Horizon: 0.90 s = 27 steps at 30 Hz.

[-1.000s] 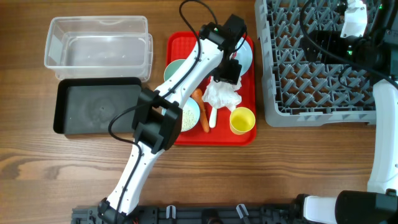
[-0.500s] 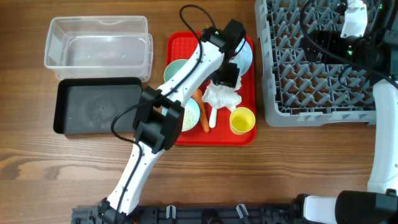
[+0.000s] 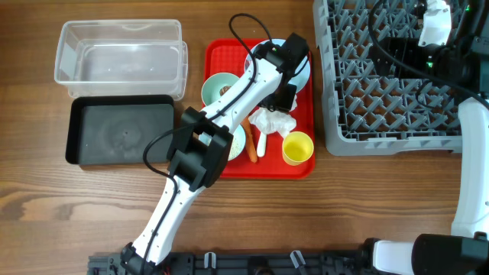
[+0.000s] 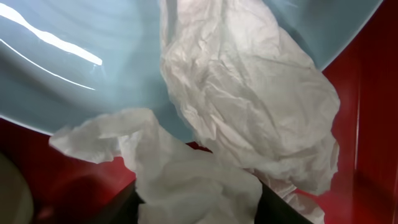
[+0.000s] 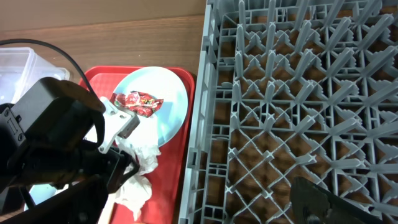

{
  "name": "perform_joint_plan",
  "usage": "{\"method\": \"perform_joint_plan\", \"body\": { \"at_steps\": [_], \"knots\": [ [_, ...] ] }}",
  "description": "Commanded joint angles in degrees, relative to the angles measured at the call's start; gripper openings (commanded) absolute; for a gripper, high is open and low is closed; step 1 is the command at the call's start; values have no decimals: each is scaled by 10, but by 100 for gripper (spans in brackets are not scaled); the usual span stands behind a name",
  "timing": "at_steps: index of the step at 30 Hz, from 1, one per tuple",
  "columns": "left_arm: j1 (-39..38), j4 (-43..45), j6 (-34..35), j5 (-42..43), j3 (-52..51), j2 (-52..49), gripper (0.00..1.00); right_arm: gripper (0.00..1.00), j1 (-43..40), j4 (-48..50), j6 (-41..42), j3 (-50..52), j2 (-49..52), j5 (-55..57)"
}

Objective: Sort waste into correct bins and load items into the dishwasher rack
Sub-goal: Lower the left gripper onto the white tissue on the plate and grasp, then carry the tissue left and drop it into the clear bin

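So the left gripper [image 3: 281, 98] was down on the crumpled white tissue [image 3: 273, 121], fingers pinching its far edge. The tissue sat on the red tray [image 3: 302, 164], partly over the light blue plate [image 5: 163, 99]. The right gripper [image 5: 323, 202] hung spread wide over the dishwasher rack [image 3: 397, 76].

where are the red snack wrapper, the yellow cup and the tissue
red snack wrapper [image 5: 137, 102], right wrist view, middle of the wrapper
yellow cup [image 3: 297, 147], overhead view, its open mouth
crumpled white tissue [image 4: 249, 93], left wrist view, its large upper fold
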State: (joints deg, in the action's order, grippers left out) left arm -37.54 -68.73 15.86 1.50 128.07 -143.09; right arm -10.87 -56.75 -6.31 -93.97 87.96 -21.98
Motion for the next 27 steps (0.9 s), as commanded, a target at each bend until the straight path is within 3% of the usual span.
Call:
{"method": "perform_joint_plan", "body": {
  "at_steps": [1,6,14,27],
  "knots": [
    [0,1,0,-5,-3,-4,30,97,-1,1,3,0,5,6],
    [0,2,0,-5,-3,-4,4,97,-1,1,3,0,5,6],
    [6,-21,-6,-5,16,33,4,97,-1,-3,3,0,5,15],
    [59,-32,-6,-19,35,176,4,97,-1,-3,3,0,5,23]
  ]
}}
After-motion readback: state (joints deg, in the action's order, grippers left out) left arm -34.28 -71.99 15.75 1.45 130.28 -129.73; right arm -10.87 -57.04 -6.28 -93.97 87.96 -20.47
